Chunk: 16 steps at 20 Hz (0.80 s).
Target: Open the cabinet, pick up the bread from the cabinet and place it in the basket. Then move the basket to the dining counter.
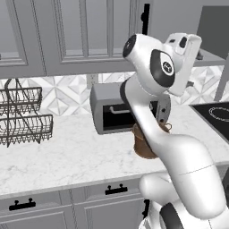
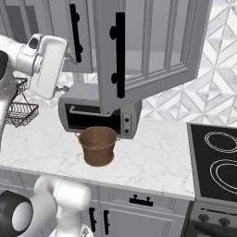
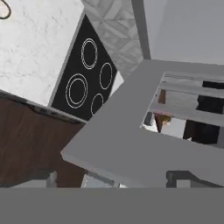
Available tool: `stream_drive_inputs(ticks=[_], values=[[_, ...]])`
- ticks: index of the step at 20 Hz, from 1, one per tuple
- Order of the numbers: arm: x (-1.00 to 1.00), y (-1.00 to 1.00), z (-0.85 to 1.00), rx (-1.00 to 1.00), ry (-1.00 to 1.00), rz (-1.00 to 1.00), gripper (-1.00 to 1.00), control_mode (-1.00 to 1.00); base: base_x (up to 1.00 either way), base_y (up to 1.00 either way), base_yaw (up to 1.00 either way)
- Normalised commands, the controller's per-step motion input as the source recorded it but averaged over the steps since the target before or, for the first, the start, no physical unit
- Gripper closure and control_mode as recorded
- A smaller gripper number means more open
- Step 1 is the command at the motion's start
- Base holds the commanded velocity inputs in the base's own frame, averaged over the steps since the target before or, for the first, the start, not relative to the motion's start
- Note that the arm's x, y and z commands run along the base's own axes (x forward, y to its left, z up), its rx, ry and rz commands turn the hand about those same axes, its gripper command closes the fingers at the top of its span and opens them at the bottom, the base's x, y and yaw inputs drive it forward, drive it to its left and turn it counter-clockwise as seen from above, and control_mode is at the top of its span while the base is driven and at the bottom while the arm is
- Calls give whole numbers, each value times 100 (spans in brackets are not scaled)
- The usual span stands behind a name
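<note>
pincer [image 3: 111,177] spread wide, over cabinet [image 3: 131,144] door

Basket [image 2: 98,146] brown woven wicker; worktop [image 2: 152,159] glossy veined marble; cabinet [image 2: 148,51] matt gray.

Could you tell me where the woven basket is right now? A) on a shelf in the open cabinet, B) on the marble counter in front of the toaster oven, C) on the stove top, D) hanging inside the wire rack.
B: the basket stands upright on the marble counter, just in front of the toaster oven, beneath the open cabinet door.
</note>
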Motion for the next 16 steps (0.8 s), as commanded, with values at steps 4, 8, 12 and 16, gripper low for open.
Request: stream_drive_inputs(ticks=[4,8,12,16], values=[[30,-97,0,0,27,-11,-100,-100,0,0,0],[-12,-100,0,0,18,-16,-100,-100,0,0,0],[-27,-100,0,0,17,-15,-100,-100,0,0,0],[-17,-100,2,6,19,-8,-100,-100,0,0,0]])
